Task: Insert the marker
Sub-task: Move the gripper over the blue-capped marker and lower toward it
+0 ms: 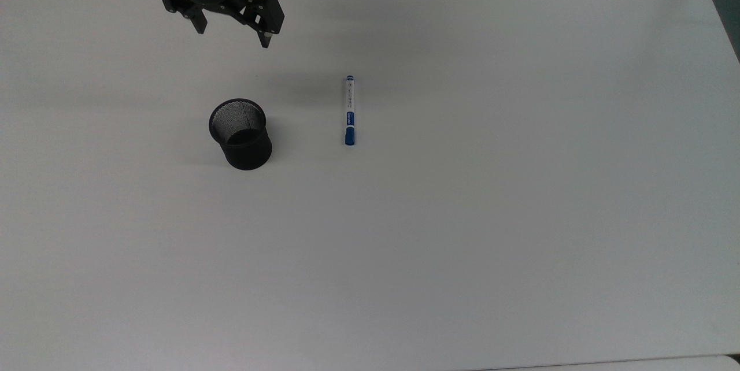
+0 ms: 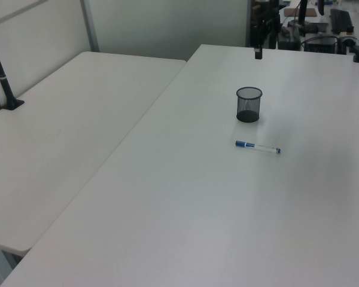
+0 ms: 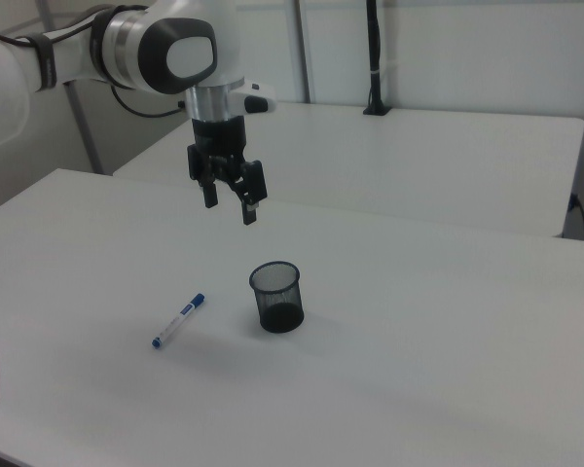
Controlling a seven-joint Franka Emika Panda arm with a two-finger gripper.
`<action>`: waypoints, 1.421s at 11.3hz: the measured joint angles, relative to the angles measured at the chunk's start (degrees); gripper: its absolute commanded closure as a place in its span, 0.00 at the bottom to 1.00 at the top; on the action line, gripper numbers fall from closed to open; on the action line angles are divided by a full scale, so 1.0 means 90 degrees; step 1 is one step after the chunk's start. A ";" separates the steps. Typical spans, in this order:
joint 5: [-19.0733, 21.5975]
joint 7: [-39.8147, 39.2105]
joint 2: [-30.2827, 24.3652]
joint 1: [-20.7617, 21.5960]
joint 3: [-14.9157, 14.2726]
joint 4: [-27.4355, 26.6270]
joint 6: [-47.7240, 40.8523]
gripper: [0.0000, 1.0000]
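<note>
The end effector (image 1: 232,37) hangs in the air above the white worktop (image 1: 462,215), near the worktop's far edge in the top view's upper left. Its two black fingers (image 1: 265,40) are spread apart with nothing between them. In the right view the end effector (image 3: 230,206) points downward, carried by the white arm (image 3: 165,51) that enters from the right view's upper left.

The marker (image 1: 349,110) lies flat on the worktop, well apart from the end effector, below it and toward the top view's right. Its white barrel carries a blue label, and its blue cap is the end farther from the end effector in the top view. In the right view the marker (image 3: 178,320) lies below the end effector and toward the right view's left.

The black mesh cup (image 1: 240,133) stands upright on the worktop, below the end effector in the top view and apart from the marker. In the right view the cup (image 3: 276,296) stands below the end effector, slightly toward the right view's right, with its mouth open upward. In the left view the cup (image 2: 249,104) and the marker (image 2: 258,147) rest near each other without touching.
</note>
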 measured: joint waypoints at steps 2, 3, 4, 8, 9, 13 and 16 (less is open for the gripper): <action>0.0000 0.0000 -0.0001 0.0002 0.0000 0.0000 -0.0113 0.00; 0.0000 -0.0001 -0.0001 0.0007 0.0003 0.0000 -0.0123 0.00; 0.0000 -0.0004 -0.0001 0.0011 0.0010 0.0000 -0.0124 0.00; 0.0145 -0.0480 0.0003 0.0076 0.0112 -0.0022 -0.0123 0.00; 0.0326 -0.0502 0.0014 0.0176 0.0150 -0.0063 -0.0123 0.00; 0.0551 -0.0502 0.0311 0.0789 0.0178 -0.0256 0.0017 0.00; 0.0551 -0.0257 0.0694 0.1098 0.0179 -0.0454 0.0763 0.01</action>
